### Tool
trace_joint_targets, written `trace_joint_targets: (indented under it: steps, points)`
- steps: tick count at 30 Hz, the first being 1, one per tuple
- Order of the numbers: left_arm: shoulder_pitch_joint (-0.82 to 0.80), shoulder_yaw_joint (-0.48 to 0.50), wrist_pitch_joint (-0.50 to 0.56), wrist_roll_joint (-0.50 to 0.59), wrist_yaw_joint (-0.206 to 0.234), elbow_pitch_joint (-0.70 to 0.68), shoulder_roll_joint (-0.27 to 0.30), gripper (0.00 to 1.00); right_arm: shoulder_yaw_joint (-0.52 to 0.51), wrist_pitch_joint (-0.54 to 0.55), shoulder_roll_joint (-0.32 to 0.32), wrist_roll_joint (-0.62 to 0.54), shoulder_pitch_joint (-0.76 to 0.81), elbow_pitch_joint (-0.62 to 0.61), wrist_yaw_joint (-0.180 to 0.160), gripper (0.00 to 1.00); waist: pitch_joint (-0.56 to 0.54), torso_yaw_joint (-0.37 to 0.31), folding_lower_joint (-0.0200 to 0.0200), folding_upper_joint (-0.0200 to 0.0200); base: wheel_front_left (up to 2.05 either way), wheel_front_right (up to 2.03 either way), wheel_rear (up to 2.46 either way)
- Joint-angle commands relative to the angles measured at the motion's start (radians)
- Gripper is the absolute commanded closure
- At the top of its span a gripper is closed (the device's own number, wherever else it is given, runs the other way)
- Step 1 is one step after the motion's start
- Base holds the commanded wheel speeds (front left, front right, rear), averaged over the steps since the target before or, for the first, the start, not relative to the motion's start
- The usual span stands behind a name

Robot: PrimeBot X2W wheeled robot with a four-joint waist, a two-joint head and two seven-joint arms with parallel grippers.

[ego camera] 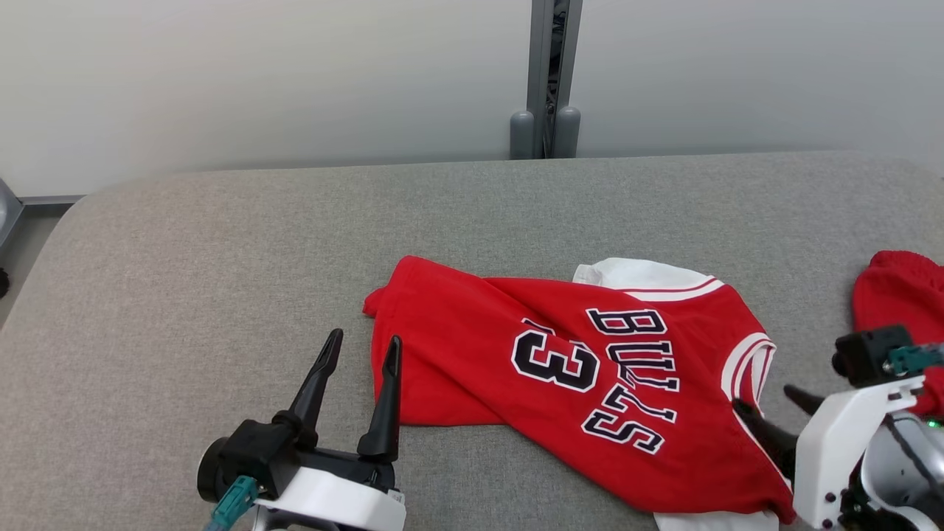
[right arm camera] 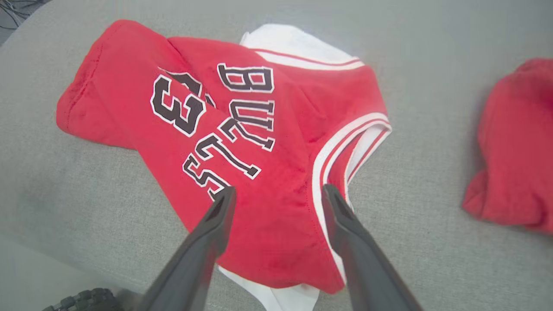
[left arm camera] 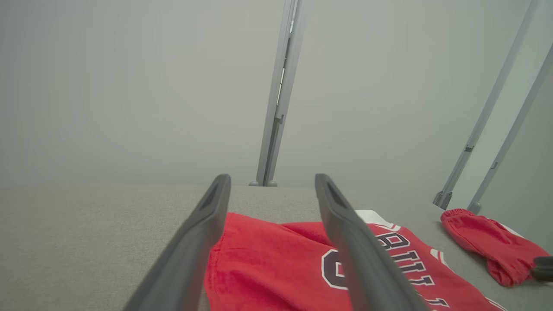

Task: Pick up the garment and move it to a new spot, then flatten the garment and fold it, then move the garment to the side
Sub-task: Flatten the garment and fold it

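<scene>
Grey, fabric-covered surface [ego camera: 221,258] with rounded corners, set against a pale, plain wall [ego camera: 258,74]. A grey metal post [ego camera: 547,74] with two capped feet rises behind the far edge, ahead of both tools.

Left tool [ego camera: 365,339]: its two dark fingers are spread wide with nothing between them, and point toward the far edge. Right tool [ego camera: 765,398]: its fingers are likewise parted and grip nothing.

The garment [ego camera: 472,346] lies on the surface between the two tools. It is a red sleeveless jersey, rumpled and partly folded over itself. It carries black, white-outlined lettering "BULLS" and a numeral "3"; a second digit is mostly lost in a fold. White-and-red striped trim edges the armhole, and white fabric shows at its far and near edges.

Its plain red end lies just to the right of the left tool's fingers. The trimmed armhole end lies directly under the right tool's fingertips; they do not touch the cloth.

A second red cloth [ego camera: 896,287] lies to the right of the right tool, apart from the garment.
</scene>
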Motion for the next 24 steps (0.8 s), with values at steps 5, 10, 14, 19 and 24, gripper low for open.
trace_joint_targets:
  steps: [5, 10, 14, 19, 24]
  points:
    - [0.007, 0.003, -0.003, 0.006, 0.001, -0.004, 0.004, 0.00, -0.001, -0.178, -0.020, -0.061, -0.069, -0.016, 0.000, 0.00, -0.002, 0.003, 0.0000, 0.0000, 0.00, 0.00, 0.00]
    - [0.000, 0.007, -0.003, 0.008, 0.000, -0.005, 0.004, 0.00, 0.015, -0.377, -0.003, -0.073, -0.111, 0.025, 0.000, 0.00, 0.006, 0.006, 0.0000, 0.0000, 0.00, 0.00, 0.00]
    - [-0.010, 0.011, -0.003, 0.010, -0.001, -0.003, 0.004, 0.00, 0.034, -0.604, 0.025, -0.059, -0.141, 0.098, 0.000, 0.00, 0.019, 0.006, 0.0000, 0.0000, 0.00, 0.00, 0.00]
    - [-0.018, 0.010, -0.003, 0.012, -0.007, 0.003, 0.004, 0.00, 0.023, -0.866, 0.049, -0.105, -0.154, 0.238, 0.000, 0.00, 0.034, 0.007, 0.0000, 0.0000, 0.00, 0.00, 0.00]
    - [-0.023, 0.000, -0.003, 0.011, -0.009, 0.023, 0.004, 0.00, 0.022, -0.979, 0.088, -0.165, -0.140, 0.399, 0.000, 0.00, 0.040, 0.006, 0.0000, 0.0000, 0.00, 0.00, 0.00]
